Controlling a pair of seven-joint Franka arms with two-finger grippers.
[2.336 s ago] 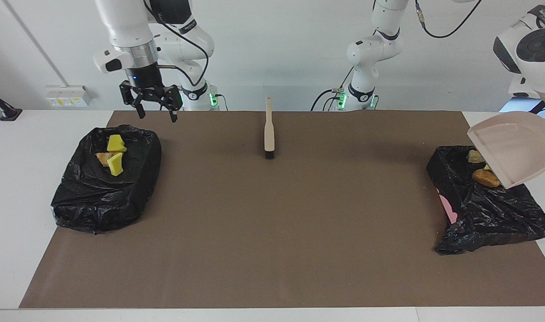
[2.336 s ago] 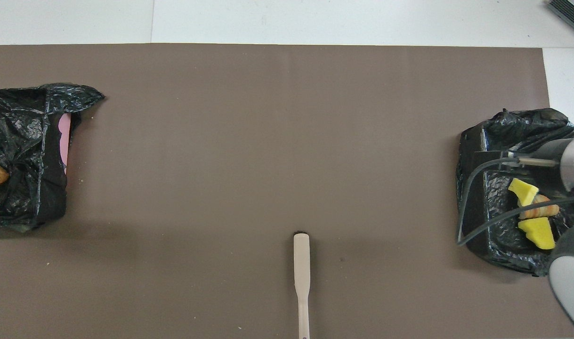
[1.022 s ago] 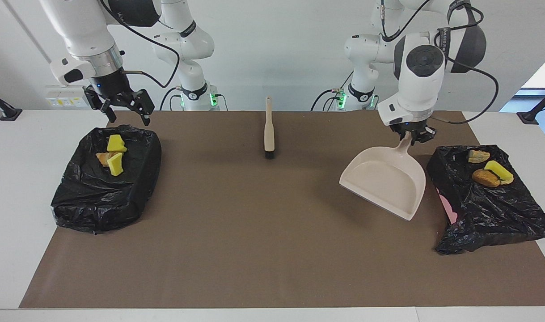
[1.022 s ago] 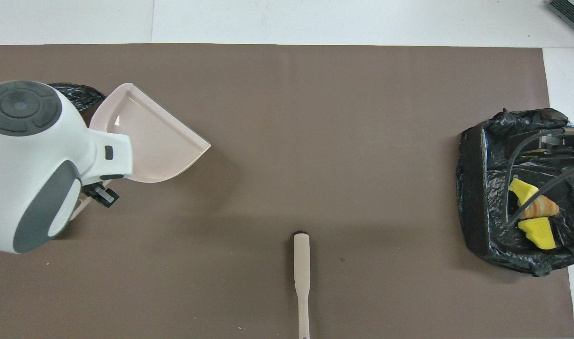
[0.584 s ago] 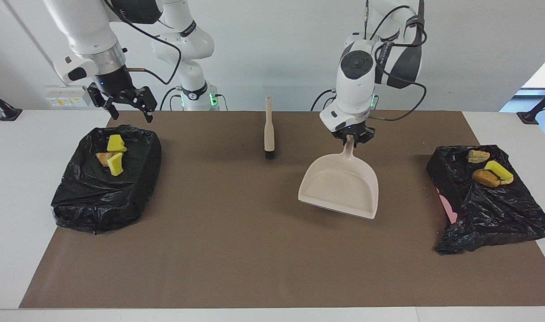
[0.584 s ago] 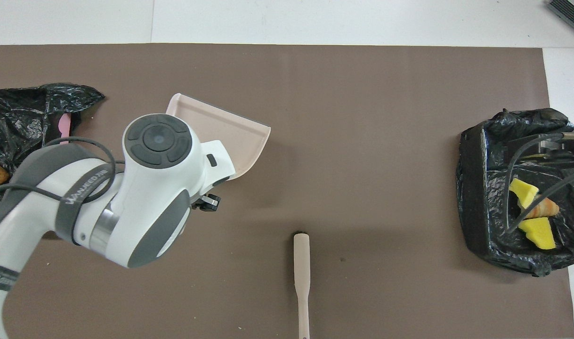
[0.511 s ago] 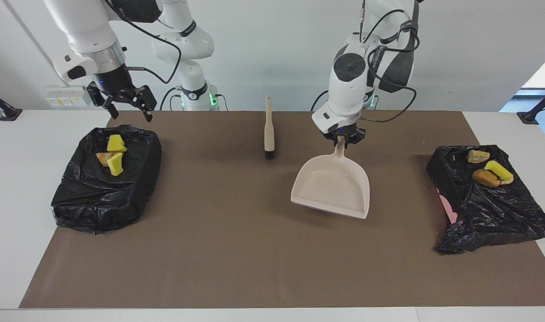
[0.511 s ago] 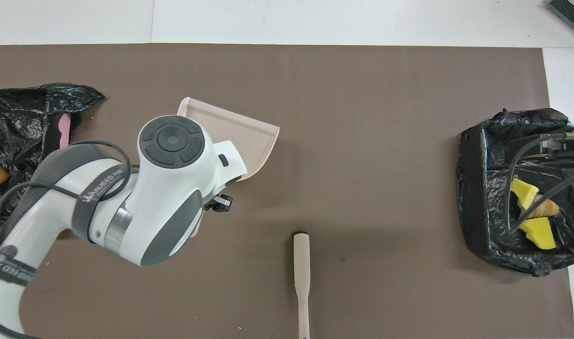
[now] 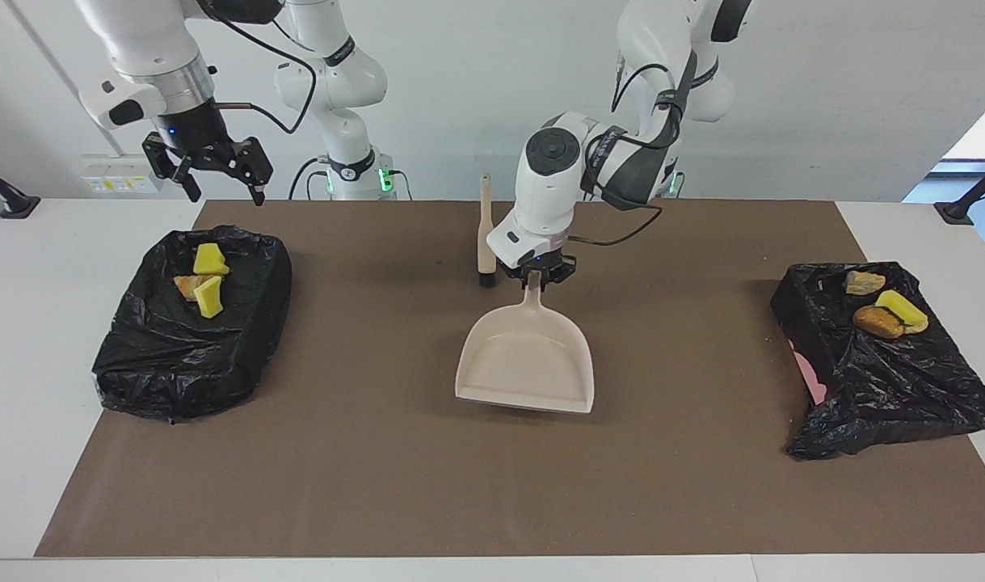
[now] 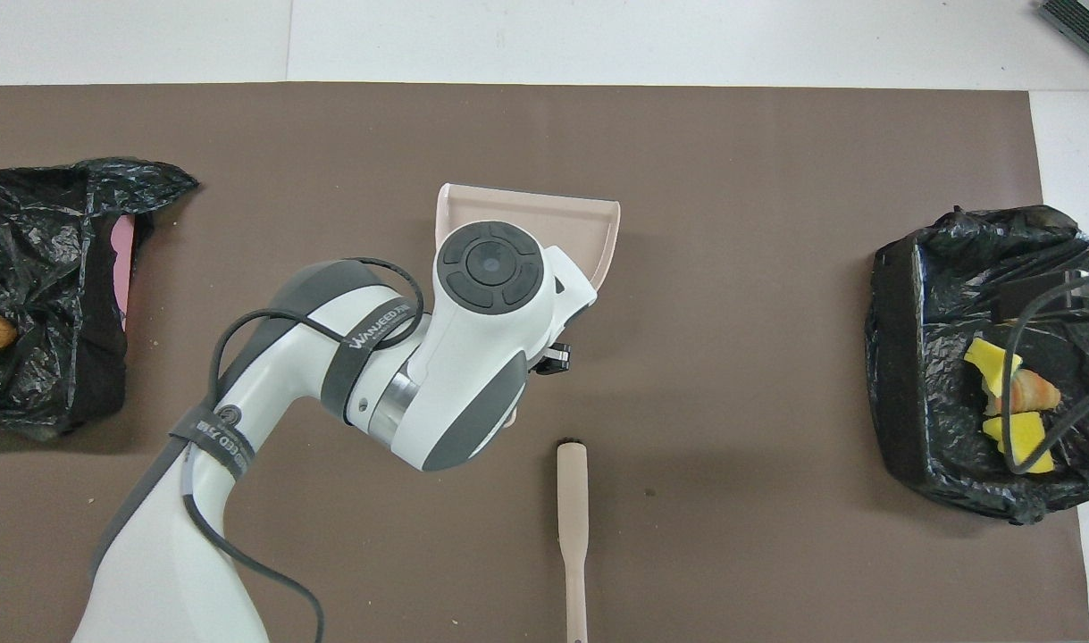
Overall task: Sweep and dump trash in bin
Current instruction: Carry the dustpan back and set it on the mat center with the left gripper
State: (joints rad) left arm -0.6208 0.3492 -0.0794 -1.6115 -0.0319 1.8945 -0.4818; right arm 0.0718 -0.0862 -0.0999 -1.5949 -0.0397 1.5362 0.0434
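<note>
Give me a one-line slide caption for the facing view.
Left pincer holds the empty dustpan mid-table beside the brush; trash sits in both bag-lined bins.

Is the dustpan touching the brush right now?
Apart. In the overhead view, bare brown mat separates the dustpan, held by the left gripper, from the brush, which lies nearer to the robots.

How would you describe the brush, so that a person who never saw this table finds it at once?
Start from the brown mat that covers the table and go to the middle of its edge nearest the robots. There the brush lies flat, a slim beige stick with short black bristles at the end pointing away from the robots. The dustpan beside it, held by the left gripper, is also beige but wide and scoop-shaped.
</note>
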